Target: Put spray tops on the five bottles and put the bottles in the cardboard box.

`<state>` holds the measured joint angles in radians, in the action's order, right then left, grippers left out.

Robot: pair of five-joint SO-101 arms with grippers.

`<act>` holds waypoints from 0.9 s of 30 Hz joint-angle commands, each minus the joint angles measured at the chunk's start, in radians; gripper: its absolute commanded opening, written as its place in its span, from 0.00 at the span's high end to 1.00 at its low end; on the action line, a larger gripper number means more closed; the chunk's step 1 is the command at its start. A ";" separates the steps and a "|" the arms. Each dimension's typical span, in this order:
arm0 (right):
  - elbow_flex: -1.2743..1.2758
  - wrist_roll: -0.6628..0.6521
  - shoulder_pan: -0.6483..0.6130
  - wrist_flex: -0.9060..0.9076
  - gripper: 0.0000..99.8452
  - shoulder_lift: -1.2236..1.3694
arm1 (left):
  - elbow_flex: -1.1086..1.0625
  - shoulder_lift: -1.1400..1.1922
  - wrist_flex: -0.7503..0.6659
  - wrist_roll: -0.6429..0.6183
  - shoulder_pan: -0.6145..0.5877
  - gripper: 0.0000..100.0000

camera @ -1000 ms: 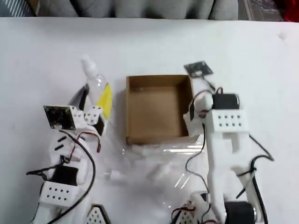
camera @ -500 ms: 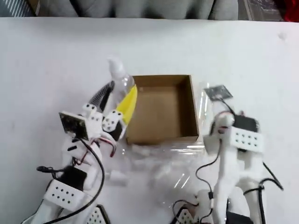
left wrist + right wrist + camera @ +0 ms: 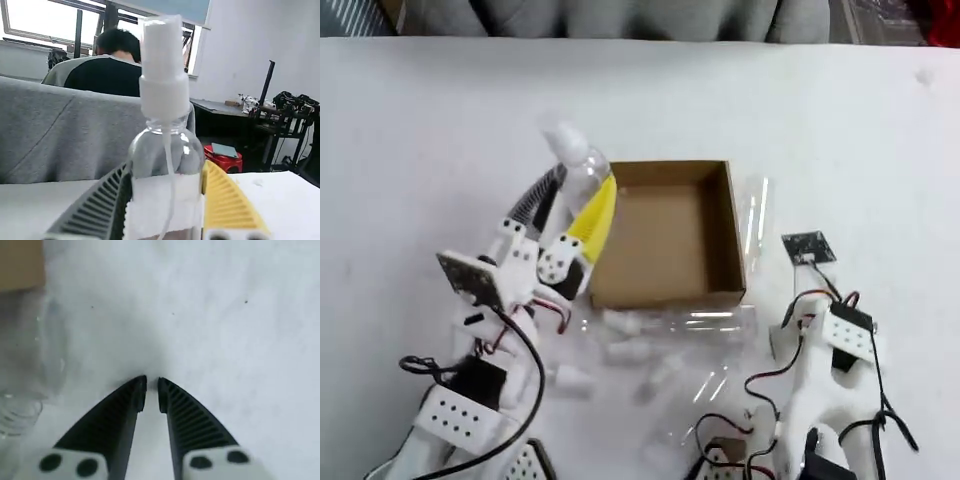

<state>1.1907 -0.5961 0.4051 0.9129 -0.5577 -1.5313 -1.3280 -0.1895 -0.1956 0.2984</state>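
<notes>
My left gripper (image 3: 582,182) is shut on a clear bottle (image 3: 582,172) with a white spray top (image 3: 560,138), holding it tilted over the left wall of the open cardboard box (image 3: 665,235). In the left wrist view the bottle (image 3: 165,165) stands between the grey and yellow fingers, its spray top (image 3: 162,65) uppermost. My right gripper (image 3: 151,390) is shut with nothing in it, low over bare table to the front right of the box. Clear capless bottles (image 3: 690,325) lie in front of the box, one of them (image 3: 25,370) beside the right gripper.
Loose white spray tops (image 3: 620,322) lie among the bottles near the table's front. Another clear bottle (image 3: 757,215) lies right of the box. A box corner (image 3: 20,262) shows ahead of the right gripper. A grey sofa edges the far side.
The left arm has carried the bottle rightward to the box's left wall. The right arm has drawn back from the box's right wall toward the front right.
</notes>
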 commanded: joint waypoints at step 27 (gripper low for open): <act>-0.011 0.006 0.010 -0.015 0.98 0.015 | 0.334 1.079 -0.704 0.014 -0.035 0.98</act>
<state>1.1907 -0.5900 0.4097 0.8961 -0.5455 -1.2889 -0.3337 -0.7818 -0.1956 0.2754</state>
